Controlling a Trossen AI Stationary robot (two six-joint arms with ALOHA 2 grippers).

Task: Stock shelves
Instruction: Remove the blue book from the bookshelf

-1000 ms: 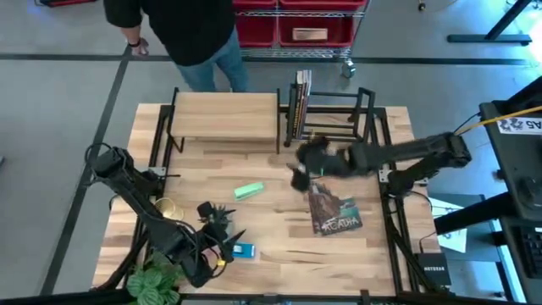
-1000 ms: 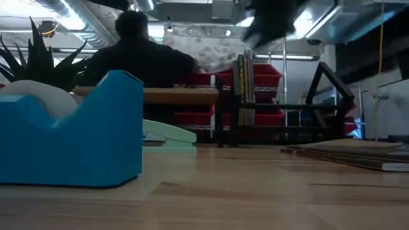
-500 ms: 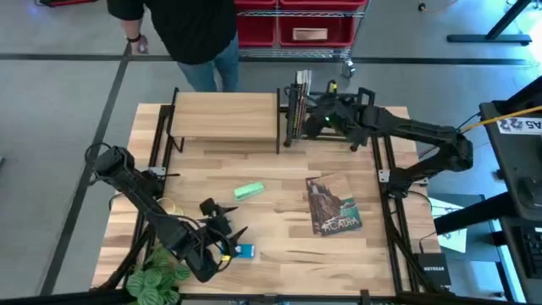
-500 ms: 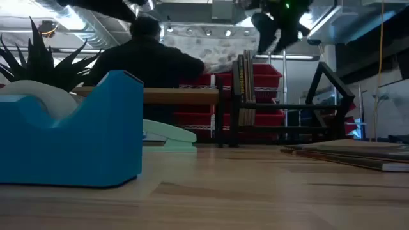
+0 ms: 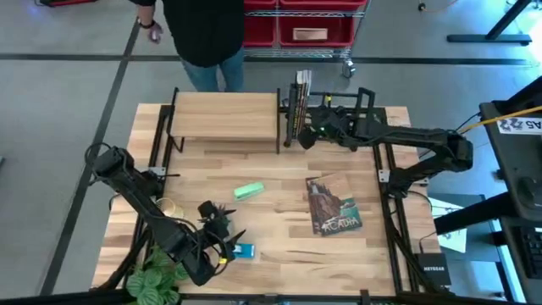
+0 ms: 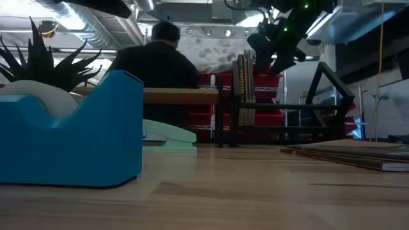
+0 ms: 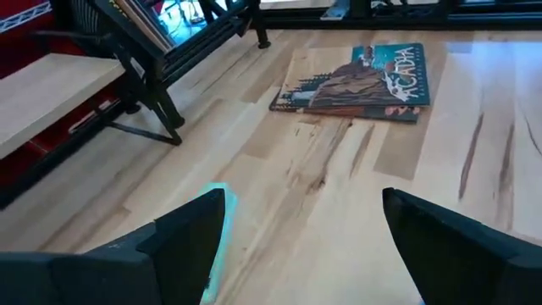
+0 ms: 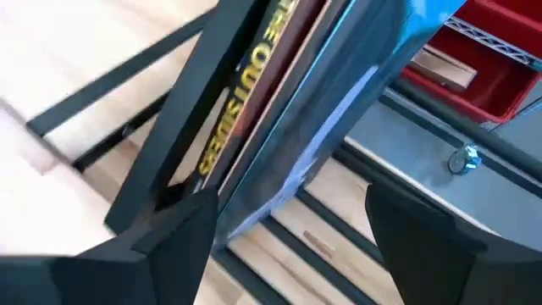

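Right gripper [image 5: 311, 129] spread wide at black rack [image 5: 364, 106] beside shelved books [image 5: 298, 106]; Acadia book [image 5: 333, 204] unshelved.

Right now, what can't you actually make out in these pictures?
- Lower tier of the wood-topped shelf: high view, hidden under its own top.
- Titles of the books in the black rack, except "The Outsiders": too small from above; blurred in the right wrist view.
- Person's legs: low view, hidden below the shelf top.

Book rack [image 5: 334, 119] stands right of the shelf [image 5: 224, 119], books [image 5: 300, 102] inside.
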